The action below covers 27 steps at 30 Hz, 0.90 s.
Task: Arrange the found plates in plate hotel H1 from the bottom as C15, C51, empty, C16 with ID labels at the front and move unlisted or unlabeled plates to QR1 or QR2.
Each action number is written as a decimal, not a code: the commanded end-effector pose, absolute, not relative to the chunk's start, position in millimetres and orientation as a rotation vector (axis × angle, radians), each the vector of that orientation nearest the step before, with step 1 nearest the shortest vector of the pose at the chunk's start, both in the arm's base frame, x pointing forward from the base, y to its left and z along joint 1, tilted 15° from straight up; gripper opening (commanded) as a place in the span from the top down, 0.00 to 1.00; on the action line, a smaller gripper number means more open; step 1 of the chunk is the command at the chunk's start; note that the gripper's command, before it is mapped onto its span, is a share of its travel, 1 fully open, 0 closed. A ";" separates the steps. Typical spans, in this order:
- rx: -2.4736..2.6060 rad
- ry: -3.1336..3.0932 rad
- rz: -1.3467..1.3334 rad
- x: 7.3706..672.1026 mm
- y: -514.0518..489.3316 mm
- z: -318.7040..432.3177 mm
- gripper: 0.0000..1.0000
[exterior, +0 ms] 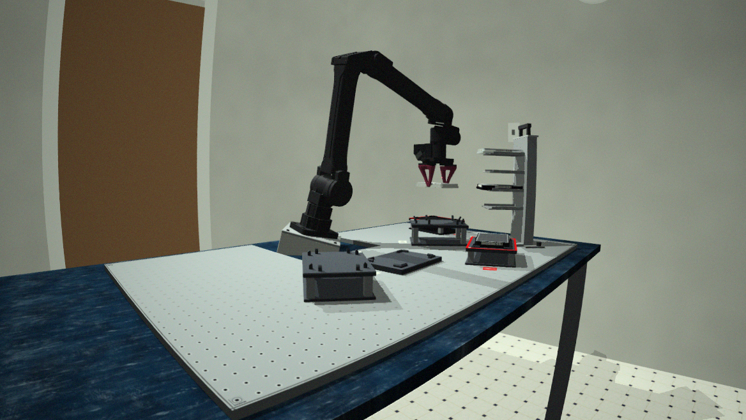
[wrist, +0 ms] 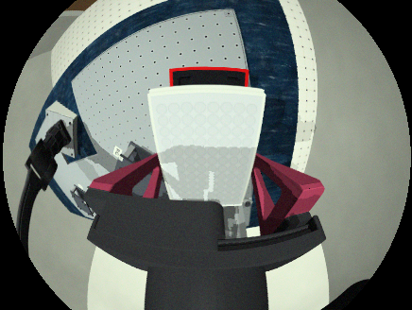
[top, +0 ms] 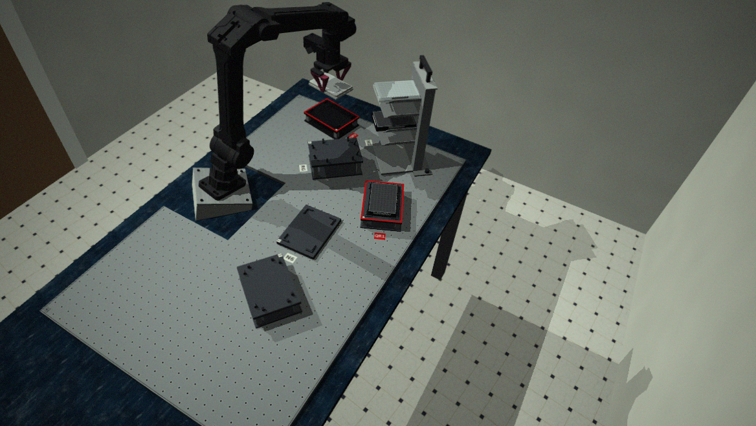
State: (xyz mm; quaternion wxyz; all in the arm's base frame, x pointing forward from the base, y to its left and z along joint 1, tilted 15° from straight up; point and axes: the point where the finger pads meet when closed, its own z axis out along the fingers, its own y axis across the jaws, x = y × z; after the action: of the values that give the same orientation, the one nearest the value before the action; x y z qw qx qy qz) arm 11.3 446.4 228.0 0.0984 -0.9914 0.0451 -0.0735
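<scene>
My gripper [top: 329, 74] is shut on a white plate [top: 333, 84] and holds it level in the air, above and just behind the red-rimmed quarantine nest QR2 [top: 331, 115], whose top is bare. In the wrist view the plate [wrist: 207, 138] sits between the red fingers, with the red-rimmed nest [wrist: 209, 76] past its far end. The hotel H1 [top: 415, 119] stands to the right. Its top slot holds a white plate [top: 395, 89] and its second slot a black plate [top: 392, 120]. The other two slots look empty. I cannot read any plate's label.
Quarantine nest QR1 [top: 382, 199] holds a black plate. The raised regrip nest [top: 335, 156] stands just in front of QR2. A flat nest [top: 309, 230] and the raised nest N6 [top: 273, 288] lie nearer the front, both bare.
</scene>
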 end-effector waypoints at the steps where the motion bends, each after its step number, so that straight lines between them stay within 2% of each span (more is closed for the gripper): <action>1: -2.899 0.132 -0.206 16.1 453.7 232.0 0.14; 5: -2.851 0.128 -0.198 14.2 471.9 248.1 0.14; 8: -2.912 0.131 -0.208 18.2 457.8 213.8 0.14; 18: -2.912 0.130 -0.208 22.2 463.0 187.8 0.14; 21: -2.908 0.131 -0.208 22.9 463.2 186.9 0.14; 22: -2.823 0.127 -0.195 18.9 476.9 226.6 0.14; 27: -2.875 0.131 -0.203 17.4 468.8 205.3 0.14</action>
State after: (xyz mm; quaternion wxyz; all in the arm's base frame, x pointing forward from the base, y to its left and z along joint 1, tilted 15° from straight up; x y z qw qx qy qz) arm 18.9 459.1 185.4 0.1040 -0.9908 0.0454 -0.0731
